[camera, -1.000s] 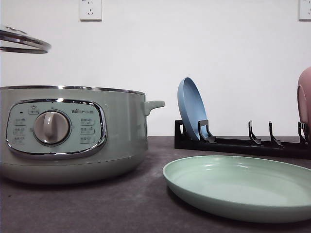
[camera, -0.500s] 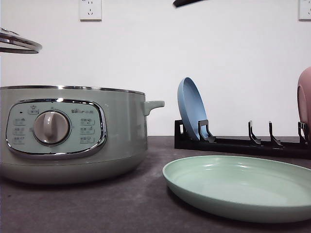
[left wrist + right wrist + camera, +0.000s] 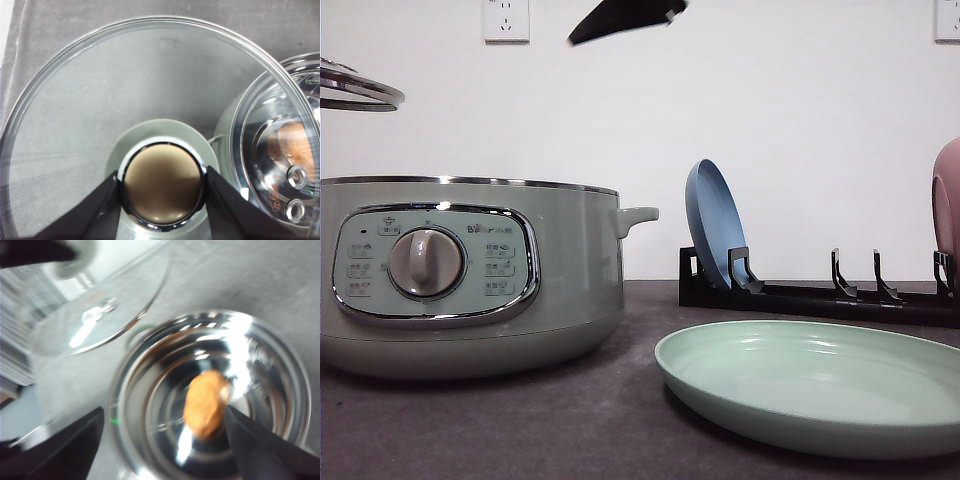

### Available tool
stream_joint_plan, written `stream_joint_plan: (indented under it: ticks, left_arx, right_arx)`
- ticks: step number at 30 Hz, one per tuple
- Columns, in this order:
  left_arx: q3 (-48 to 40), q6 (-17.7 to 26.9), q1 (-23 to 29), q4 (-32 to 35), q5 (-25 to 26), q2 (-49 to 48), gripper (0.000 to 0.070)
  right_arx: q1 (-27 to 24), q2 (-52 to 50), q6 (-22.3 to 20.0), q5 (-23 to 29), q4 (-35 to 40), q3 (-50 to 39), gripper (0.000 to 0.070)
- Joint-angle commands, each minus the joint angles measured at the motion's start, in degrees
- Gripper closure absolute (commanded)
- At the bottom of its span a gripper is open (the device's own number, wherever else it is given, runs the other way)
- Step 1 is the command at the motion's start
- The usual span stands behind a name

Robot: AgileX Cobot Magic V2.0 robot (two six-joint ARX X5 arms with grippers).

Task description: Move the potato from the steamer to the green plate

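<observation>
The pale sage steamer stands at the left of the table with its top uncovered. My left gripper is shut on the knob of the glass lid and holds it up and off to the left; the lid's rim shows at the upper left. The orange-brown potato lies in the steamer's shiny bowl. My right gripper hangs open above the bowl, its fingers wide on either side of the potato, apart from it. Its dark tip shows high above the steamer. The green plate lies flat at the front right.
A black dish rack stands behind the green plate, with a blue plate upright at its left end and a pink plate at the right edge. The steamer's side handle points toward the rack.
My right gripper has come in from the top right, moving left and down over the steamer. The lifted lid shifted slightly left, then held still.
</observation>
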Motion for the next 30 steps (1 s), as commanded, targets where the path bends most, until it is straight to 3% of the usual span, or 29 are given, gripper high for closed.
stream_joint_plan:
  ticks: [1, 18, 30]
  left_arx:
    - [1.6, -0.4, 0.1, 1.7, -0.1, -0.6, 0.0698]
    - [1.6, -0.4, 0.1, 1.7, -0.1, -0.6, 0.0697]
    - [1.6, -0.6, 0.1, 1.6, -0.1, -0.6, 0.0697]
  right_arx:
    - [1.0, 3.4, -0.5, 1.0, 0.2, 3.2, 0.0215]
    - [6.9, 19.5, -2.8, 14.2, 4.9, 7.2, 0.0215]
    - [7.9, 24.4, -3.0, 16.9, 5.2, 7.2, 0.0215]
